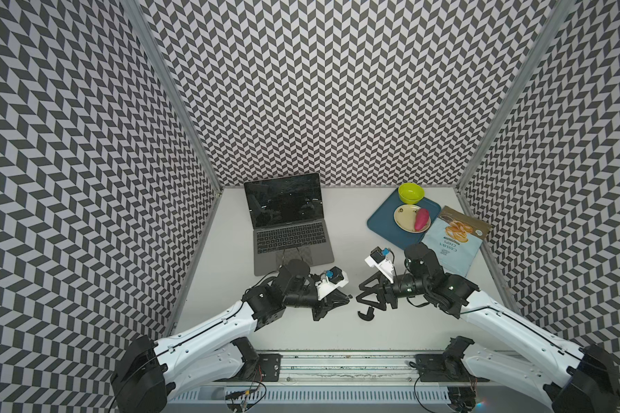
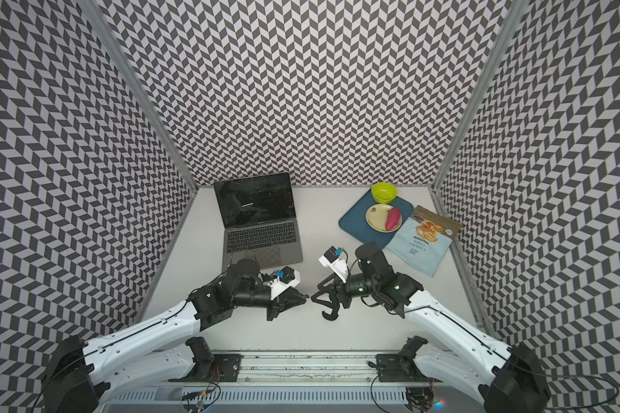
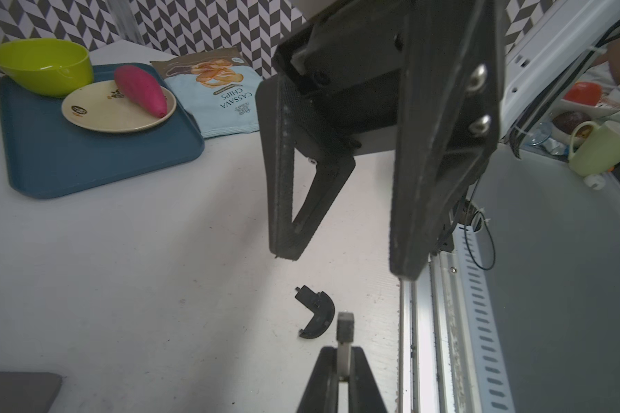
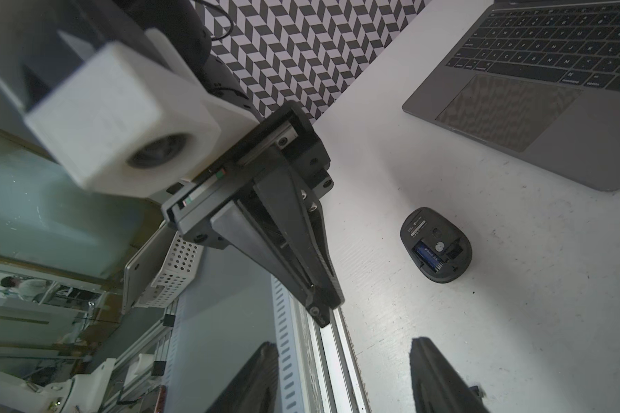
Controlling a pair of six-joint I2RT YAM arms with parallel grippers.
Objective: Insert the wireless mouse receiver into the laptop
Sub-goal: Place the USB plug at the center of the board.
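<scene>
**A:** Between the left fingers (image 4: 319, 304), what's pinched?

**B:** The receiver (image 3: 345, 323). They're clamped tight on it, and its grey head pokes past the tips, over the table (image 1: 337, 332).

**A:** And the right fingers (image 3: 283, 200)?

**B:** Spread wide, gripping nothing. Their tips face the left tips, near but apart.

**A:** Around them?

**B:** The cover (image 1: 366, 316) lies on the table near both sets of tips. The mouse (image 4: 435, 246) rests on its back close by, battery bay open.

**A:** The laptop (image 1: 290, 246)?

**B:** Beyond the left fingers and to their left, open with a dark screen. The receiver is well apart from it, not plugged in.

**A:** Farther out?

**B:** Beyond the right fingers there's a tray (image 1: 380, 221) carrying a bowl (image 1: 411, 191) and a plate (image 1: 407, 218), with a chips bag (image 1: 451, 250) beside it.
</scene>
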